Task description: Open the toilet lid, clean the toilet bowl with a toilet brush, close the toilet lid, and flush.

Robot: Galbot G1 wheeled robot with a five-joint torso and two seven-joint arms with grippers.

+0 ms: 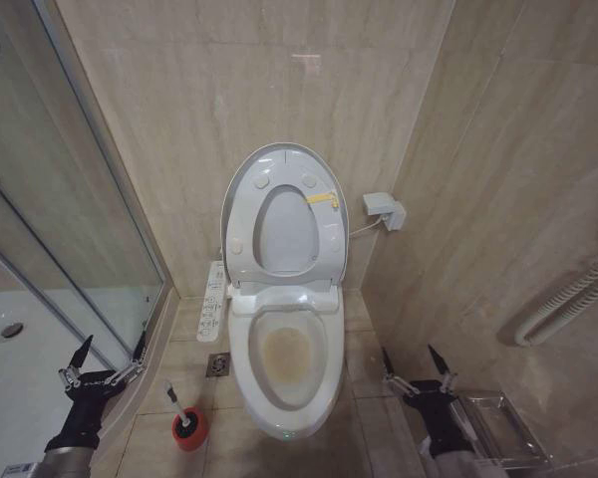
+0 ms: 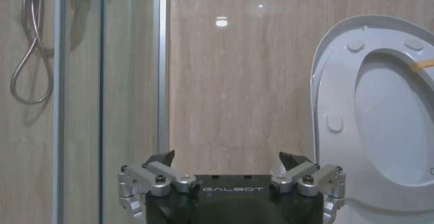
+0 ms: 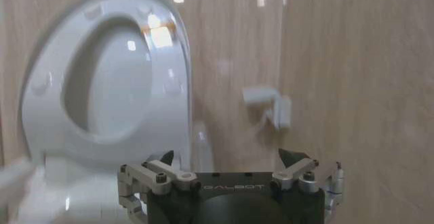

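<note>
Lid up, brush waiting to be picked.
The toilet lid (image 1: 241,189) stood raised at frame centre above the stained toilet bowl (image 1: 285,351). Both tools, left (image 1: 107,356) and right (image 1: 415,364), hung wide open, empty; the left should descend squarely onto the toilet brush (image 1: 183,416) handle, lower left.

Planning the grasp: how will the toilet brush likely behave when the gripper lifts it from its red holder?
The toilet brush has a slim straight handle, so it probably stays stiff and light. It leans in its small red holder, which may tip or lift with it. The smooth handle could slip between the left gripper fingers, now open.
</note>
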